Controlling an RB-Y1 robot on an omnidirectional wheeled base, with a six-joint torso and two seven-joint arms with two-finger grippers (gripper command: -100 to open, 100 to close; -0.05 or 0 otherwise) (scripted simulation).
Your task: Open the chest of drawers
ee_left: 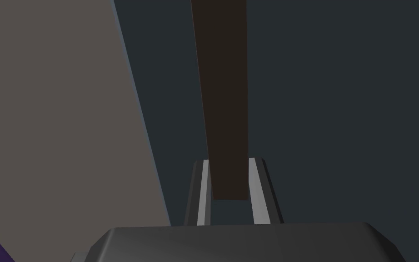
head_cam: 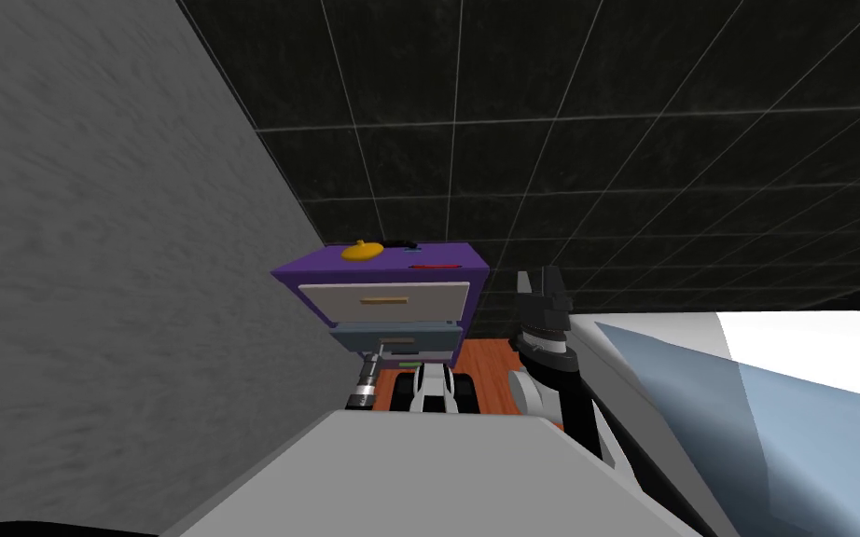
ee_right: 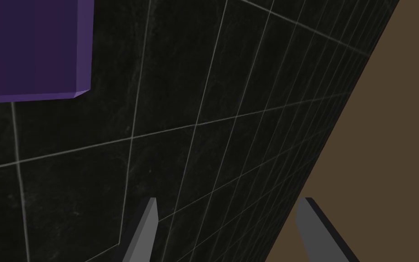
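Left jaws clamped on handle [ee_left: 224, 113] (wrist cam), prob. 2nd drawer [head_cam: 430, 337] (head cam), right jaws apart

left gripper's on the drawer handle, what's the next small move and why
Probably pull the left gripper straight back. Its jaws already pinch the handle of the lower drawer, which looks only slightly out of the chest.

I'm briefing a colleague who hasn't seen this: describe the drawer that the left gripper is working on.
Where the grey wall meets the dark tiled wall stands a purple chest of drawers. Its second drawer sits under the pale top drawer, with the left gripper shut on its handle. Its front is blue-grey, not pale.
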